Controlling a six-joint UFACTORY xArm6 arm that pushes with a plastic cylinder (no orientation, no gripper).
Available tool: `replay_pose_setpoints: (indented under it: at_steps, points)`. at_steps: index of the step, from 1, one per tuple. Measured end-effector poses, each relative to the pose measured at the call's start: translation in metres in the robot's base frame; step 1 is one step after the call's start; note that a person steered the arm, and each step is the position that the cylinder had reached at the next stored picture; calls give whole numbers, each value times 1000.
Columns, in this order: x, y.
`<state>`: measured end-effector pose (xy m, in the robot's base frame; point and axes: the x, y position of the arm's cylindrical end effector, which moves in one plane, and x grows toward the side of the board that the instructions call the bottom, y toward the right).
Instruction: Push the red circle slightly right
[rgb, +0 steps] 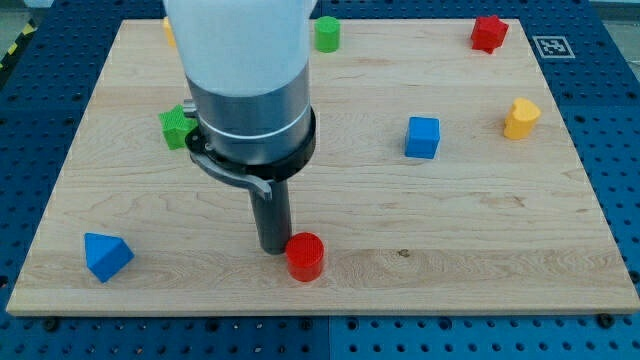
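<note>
The red circle (305, 256) lies on the wooden board (400, 230) near the view's bottom, a little left of centre. My tip (273, 248) rests on the board right at the circle's left side, touching or nearly touching it. The rod hangs from the big white and grey arm body that fills the upper left middle of the view.
A blue triangle (106, 256) lies at bottom left. A green star (176, 127) is partly hidden behind the arm. A green circle (326, 33), a red star (489, 33), a blue cube (422, 137), a yellow block (520, 118) and an orange block (168, 30) also lie about.
</note>
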<state>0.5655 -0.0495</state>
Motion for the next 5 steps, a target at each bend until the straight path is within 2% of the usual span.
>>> replay_pose_setpoints:
  at_steps: [2,5]
  points:
    - [4,0]
    - [4,-68]
